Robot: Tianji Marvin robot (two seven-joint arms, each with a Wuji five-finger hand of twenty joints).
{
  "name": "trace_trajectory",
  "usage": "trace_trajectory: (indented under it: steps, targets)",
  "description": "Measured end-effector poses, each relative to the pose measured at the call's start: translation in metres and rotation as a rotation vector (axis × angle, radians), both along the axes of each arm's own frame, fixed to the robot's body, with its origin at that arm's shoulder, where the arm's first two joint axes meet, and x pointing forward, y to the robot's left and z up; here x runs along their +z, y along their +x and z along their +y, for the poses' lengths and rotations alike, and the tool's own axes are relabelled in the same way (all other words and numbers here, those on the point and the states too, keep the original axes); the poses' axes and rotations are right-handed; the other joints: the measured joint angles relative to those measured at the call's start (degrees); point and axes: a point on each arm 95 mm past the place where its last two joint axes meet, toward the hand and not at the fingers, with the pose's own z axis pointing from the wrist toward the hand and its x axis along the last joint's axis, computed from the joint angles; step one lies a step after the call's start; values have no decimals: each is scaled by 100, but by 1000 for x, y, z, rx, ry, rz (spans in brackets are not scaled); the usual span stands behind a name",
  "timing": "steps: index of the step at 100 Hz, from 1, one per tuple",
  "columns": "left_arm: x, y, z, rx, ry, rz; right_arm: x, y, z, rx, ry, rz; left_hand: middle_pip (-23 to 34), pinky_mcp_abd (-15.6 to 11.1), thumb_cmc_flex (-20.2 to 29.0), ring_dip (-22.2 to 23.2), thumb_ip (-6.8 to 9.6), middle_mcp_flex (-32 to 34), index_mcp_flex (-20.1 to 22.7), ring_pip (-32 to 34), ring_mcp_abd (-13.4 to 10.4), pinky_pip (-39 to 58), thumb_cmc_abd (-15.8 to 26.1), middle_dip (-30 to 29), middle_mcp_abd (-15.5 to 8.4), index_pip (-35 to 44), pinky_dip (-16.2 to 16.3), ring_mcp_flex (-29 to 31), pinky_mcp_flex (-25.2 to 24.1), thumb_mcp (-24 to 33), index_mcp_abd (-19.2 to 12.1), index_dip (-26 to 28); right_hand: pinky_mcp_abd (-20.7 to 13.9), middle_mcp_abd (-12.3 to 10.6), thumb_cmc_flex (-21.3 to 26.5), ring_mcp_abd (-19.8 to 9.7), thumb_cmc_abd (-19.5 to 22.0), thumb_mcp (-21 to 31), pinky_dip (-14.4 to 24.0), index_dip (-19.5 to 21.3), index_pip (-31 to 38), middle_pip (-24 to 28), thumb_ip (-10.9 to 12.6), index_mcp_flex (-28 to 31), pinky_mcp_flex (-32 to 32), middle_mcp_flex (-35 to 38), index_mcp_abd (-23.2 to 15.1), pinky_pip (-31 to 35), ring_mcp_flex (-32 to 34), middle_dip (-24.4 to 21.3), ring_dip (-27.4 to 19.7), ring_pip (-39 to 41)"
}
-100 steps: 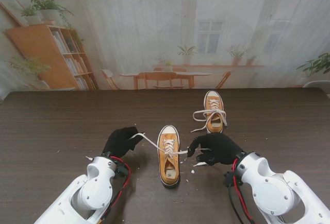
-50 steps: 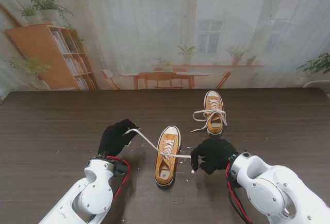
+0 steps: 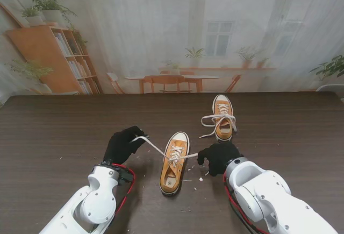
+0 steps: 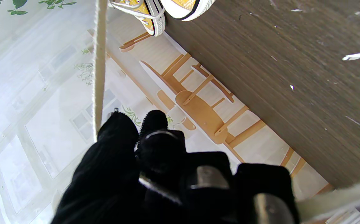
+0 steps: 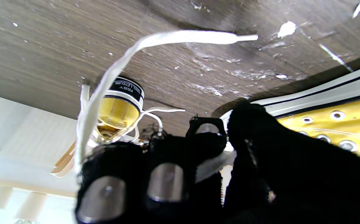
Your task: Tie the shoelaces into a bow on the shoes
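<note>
- Near shoe (image 3: 174,162): a yellow sneaker lying in the lower middle of the stand view on the dark surface (image 3: 54,132), toe pointing up the frame and tilted slightly to the right.
- Left robot hand (image 3: 123,144): black-gloved, lower left of centre in the stand view, its fingers closed on one white lace end (image 3: 153,147), which runs taut from the hand to the shoe's eyelets (the left wrist view shows the lace (image 4: 99,65) stretched straight away from the fingertips (image 4: 119,127)).
- Right robot hand (image 3: 217,157): just right of the shoe, fingers pinched together on the other lace end (image 3: 185,157); in the right wrist view a white strand (image 5: 117,67) rises from the closed fingers (image 5: 205,137) and curls over, its tip free.
- Second shoe (image 3: 223,117): the matching sneaker, right of centre and higher in the stand view, well apart from both hands, its laces (image 3: 215,121) lying loose across it.
- Small white flecks (image 3: 201,179) are scattered on the surface near the first shoe.
</note>
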Motion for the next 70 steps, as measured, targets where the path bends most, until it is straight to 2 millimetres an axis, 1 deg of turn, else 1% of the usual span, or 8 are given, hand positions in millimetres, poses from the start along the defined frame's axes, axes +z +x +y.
trace_trajectory:
  steps: [11, 21, 29, 34, 43, 50, 59, 70]
  targets:
    - [0, -1, 0, -2, -2, 1, -8, 3, 5, -50, 65, -68, 1, 0, 0, 0, 0, 1, 0, 1, 0, 2, 0, 0, -1, -22, 0, 0, 0, 0, 0, -92, 111, -16, -64, 1, 220, -247, -104, 30, -15, 0, 113, -888, -17, -180, 361, 0, 0, 0, -139, -91]
    - [0, -2, 1, -7, -3, -1, -18, 6, 8, -96, 188, -89, 1, 0, 113, 0, 0, 1, 0, 1, 0, 2, -60, -1, -1, -436, 0, 0, 0, 41, 0, -569, 183, -33, -87, 7, 232, -360, -167, 88, 69, 7, 113, -1542, -42, -296, 419, 0, 0, -67, -227, -192]
    - [0, -4, 3, -16, -5, -4, -26, 8, 10, -123, 252, -104, 1, 0, 173, 0, 0, 1, -81, 0, 0, 3, -129, -5, -1, -1373, 0, 0, 0, 96, 14, -1341, 244, -35, -236, 68, 232, -364, -188, 90, 208, 9, 113, -1781, -49, -301, 421, 0, 0, -138, -281, -216]
    - [0, -4, 3, -27, -6, -4, -29, 9, 11, -130, 281, -141, 1, 0, 230, 0, 0, 1, -147, 1, 0, 3, -131, -7, -1, -1881, 0, 0, 0, 203, 18, -1506, 262, -35, -289, 76, 222, -364, -193, 91, 262, 64, 113, -1932, -51, -360, 421, 0, 0, -202, -283, -219]
    - [1, -5, 2, -66, -22, -12, -33, 11, 12, -149, 336, -195, 1, 0, 208, 0, 0, 19, -151, 1, 0, 4, -134, -11, -1, -2749, 0, 0, 0, 568, 26, -1642, 296, -35, -286, 80, 168, -364, -225, 91, 353, 69, 113, -1936, -52, -360, 316, 0, 0, -239, -292, -271]
    - [1, -6, 1, -113, -81, -2, -35, 10, 13, -160, 389, -205, -3, 0, -206, 0, -66, 32, -151, 1, 21, 4, -139, -83, -1, -3750, -25, 0, 0, 1369, 306, -1918, 303, -35, -286, 94, 110, -364, -240, 96, 439, 69, 113, -2018, -54, -361, 205, 0, 0, -285, -347, -283]
    - [-1, -5, -2, -175, -160, 9, -36, 10, 15, -152, 457, -225, -15, 0, -432, 0, -67, 46, -136, 1, 49, 4, -271, -152, 10, -4682, -81, 0, 0, 1926, 307, -2389, 472, -35, -286, 217, -8, -359, -277, 150, 556, 70, 113, -2049, -63, -362, -17, 0, 0, -356, -413, -409]
    - [-6, -3, -9, -255, -203, 23, -37, 9, 16, -147, 522, -251, -75, 0, -656, 0, -66, 49, 18, 0, 83, 4, -402, -210, 54, -5203, -90, 0, 0, 2118, 311, -2681, 571, -35, -391, 295, -178, -347, -290, 160, 607, 74, 113, -1753, -67, -362, -234, 0, 0, -475, -418, -425]
